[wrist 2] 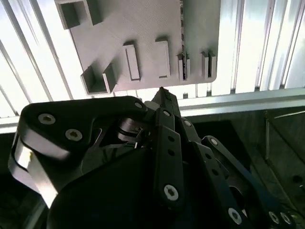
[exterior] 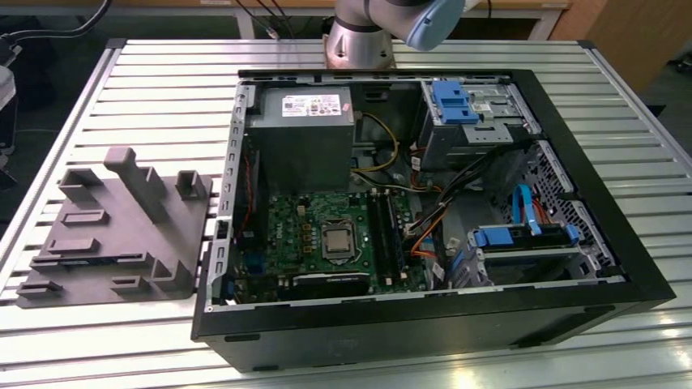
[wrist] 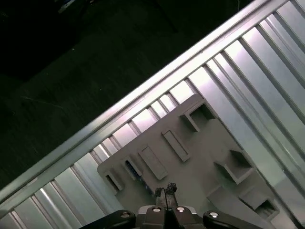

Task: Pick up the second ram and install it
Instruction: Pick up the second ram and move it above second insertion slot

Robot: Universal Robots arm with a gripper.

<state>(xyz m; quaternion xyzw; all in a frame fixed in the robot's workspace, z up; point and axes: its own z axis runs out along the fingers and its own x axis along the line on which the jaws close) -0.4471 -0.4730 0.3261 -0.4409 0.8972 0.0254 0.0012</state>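
The second ram shows as a thin dark bluish board standing on edge in a narrow slot of the grey holder tray. In the second wrist view it is a thin dark line across that tray. My gripper hangs off to the tray's side, shut, with nothing between its fingertips; its black linkages and tip also appear in the second wrist view. The green motherboard with its long black slots lies inside the open computer case.
The holder tray lies on the slatted metal table at the exterior view's left, beside the case. Its upright posts stick up. Inside the case are a power supply, blue drive brackets and loose cables. The arm's base stands behind.
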